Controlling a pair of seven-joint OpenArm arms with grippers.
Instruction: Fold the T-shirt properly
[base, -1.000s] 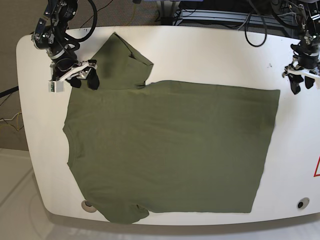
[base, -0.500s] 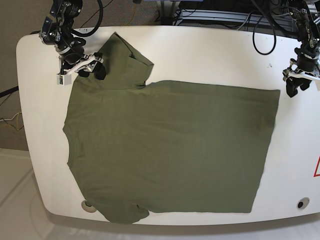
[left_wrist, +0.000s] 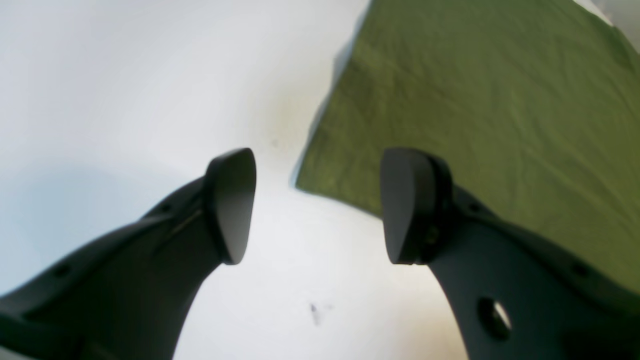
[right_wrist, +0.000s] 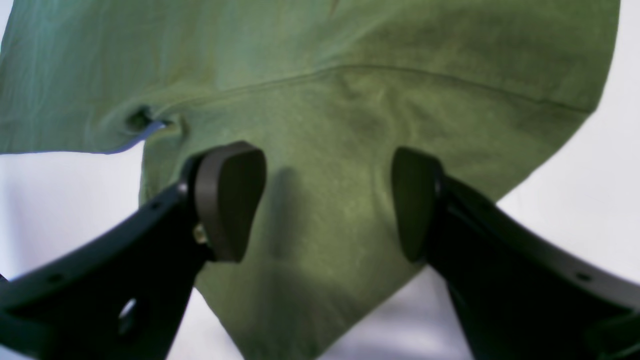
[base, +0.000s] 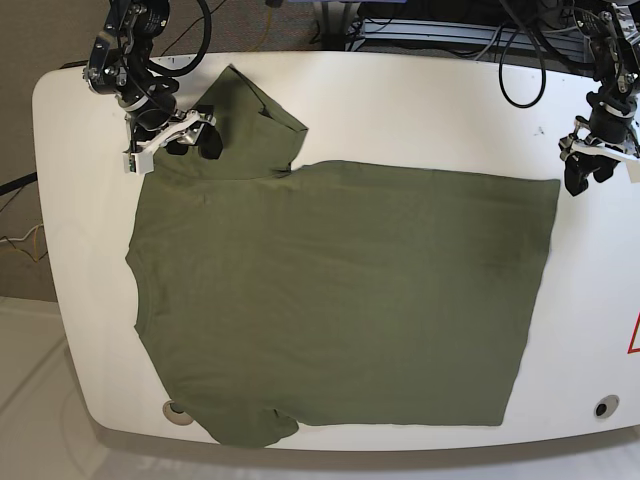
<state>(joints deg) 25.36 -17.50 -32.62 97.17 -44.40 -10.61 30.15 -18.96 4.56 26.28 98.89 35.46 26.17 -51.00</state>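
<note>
The olive-green T-shirt (base: 340, 300) lies flat on the white table (base: 420, 110), neck to the left and hem to the right. Its far sleeve (base: 255, 120) sticks out toward the back left. My right gripper (base: 195, 145) hovers open over that sleeve (right_wrist: 330, 165), a finger on each side and nothing between them. At the far right, my left gripper (base: 585, 175) stands open just beside the far hem corner (base: 556, 183). In the left wrist view that corner (left_wrist: 305, 182) sits on the table just beyond the gap of the left gripper (left_wrist: 317, 205).
Cables and dark equipment (base: 430, 30) crowd the table's back edge. Round holes sit near the front left (base: 178, 410) and front right (base: 601, 408). A red marking (base: 634, 335) shows at the right edge, and a small dark speck (base: 538, 130) near the left gripper.
My right gripper has moved slightly right, staying at the far sleeve. My left gripper has shifted left toward the hem corner and opened a little wider.
</note>
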